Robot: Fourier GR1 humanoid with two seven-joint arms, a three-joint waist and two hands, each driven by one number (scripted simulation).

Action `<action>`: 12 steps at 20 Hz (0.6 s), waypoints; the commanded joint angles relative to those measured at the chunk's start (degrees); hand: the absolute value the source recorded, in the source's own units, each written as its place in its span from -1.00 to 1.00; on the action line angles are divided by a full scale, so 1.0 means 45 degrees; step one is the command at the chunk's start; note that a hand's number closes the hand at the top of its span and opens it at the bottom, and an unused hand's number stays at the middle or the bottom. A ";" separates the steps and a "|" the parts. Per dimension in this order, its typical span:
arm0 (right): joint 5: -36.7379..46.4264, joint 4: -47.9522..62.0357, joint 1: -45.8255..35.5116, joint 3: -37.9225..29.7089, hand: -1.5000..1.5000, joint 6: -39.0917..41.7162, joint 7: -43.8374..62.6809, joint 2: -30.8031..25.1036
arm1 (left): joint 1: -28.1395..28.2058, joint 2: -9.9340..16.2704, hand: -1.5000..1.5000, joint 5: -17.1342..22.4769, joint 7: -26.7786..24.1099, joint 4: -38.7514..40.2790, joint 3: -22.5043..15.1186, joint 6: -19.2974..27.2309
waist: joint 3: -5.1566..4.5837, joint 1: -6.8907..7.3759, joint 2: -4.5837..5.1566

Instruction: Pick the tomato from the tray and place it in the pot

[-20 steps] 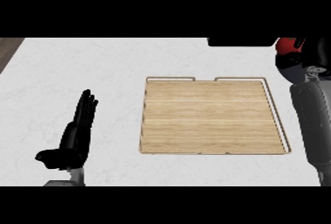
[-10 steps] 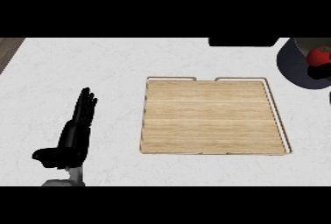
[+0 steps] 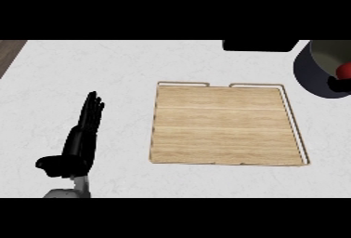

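Well, tomato [image 3: 345, 70] held at pot [image 3: 316, 74], tray [image 3: 226, 125] beside.

A kitchen: white marble counter [image 3: 103, 69], wooden tray [image 3: 223, 125], dark pot [image 3: 316, 69].

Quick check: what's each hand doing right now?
Left hand: open, fingers straight, resting on the counter left of the tray, holding nothing.
Right hand: partly in view at the right edge, holding the tomato at the pot.

The wooden tray [image 3: 223, 128] is lying bare on the white counter [image 3: 103, 69]. The tomato [image 3: 344, 70] is held in the right hand at the dark pot [image 3: 316, 74] at the right edge. The left hand [image 3: 79, 139] is resting at lower left, fingers straight, well apart from the tray.
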 commanded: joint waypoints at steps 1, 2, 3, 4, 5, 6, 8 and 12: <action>-0.0155 0.1815 0.0203 -0.0608 -1.00 0.0055 0.0648 -0.0262 | -0.0100 0.0241 0.00 0.0183 0.0057 0.0083 0.0293 -0.0209 | 0.0165 0.0114 0.0191; -0.0076 0.1916 -0.0071 -0.0482 -1.00 0.0176 0.1226 0.0097 | 0.0159 0.0159 0.00 0.0315 -0.0134 -0.0028 0.0201 -0.0362 | 0.0157 0.0149 0.0162; -0.0428 0.2075 0.0450 -0.0625 -1.00 0.0778 0.0029 -0.0488 | -0.0184 -0.0040 0.00 0.0142 -0.0130 0.0402 0.0242 -0.0051 | 0.0161 -0.0022 0.0164; -0.0932 0.2194 0.0513 -0.0910 -1.00 0.0553 -0.0778 -0.0287 | -0.0013 0.0005 0.00 0.0086 0.0023 -0.0080 0.0141 -0.0033 | 0.0172 0.0045 0.0149; -0.1459 0.2260 0.0225 -0.1245 -1.00 0.0628 -0.1520 -0.0343 | 0.0123 0.0026 0.00 -0.0184 0.0087 -0.0237 -0.0047 0.0079 | 0.0183 0.0116 0.0160; -0.1831 0.1904 0.0707 -0.1419 -1.00 -0.0096 -0.2296 0.0170 | -0.0015 -0.0193 0.00 -0.0023 0.0193 -0.0141 -0.0013 0.0151 | 0.0180 -0.0015 0.0129; -0.2555 0.1815 0.0209 -0.2140 -1.00 -0.0635 -0.2679 0.0038 | 0.0024 -0.0121 0.00 -0.0261 0.0255 -0.0491 -0.0213 0.0175 | 0.0190 0.0088 0.0136; -0.4918 0.0597 -0.0070 -0.4061 -1.00 -0.2169 -0.4657 0.0683 | 0.0279 -0.0003 0.00 0.0067 -0.0278 -0.0014 0.0021 -0.0210 | 0.0212 -0.0072 0.0108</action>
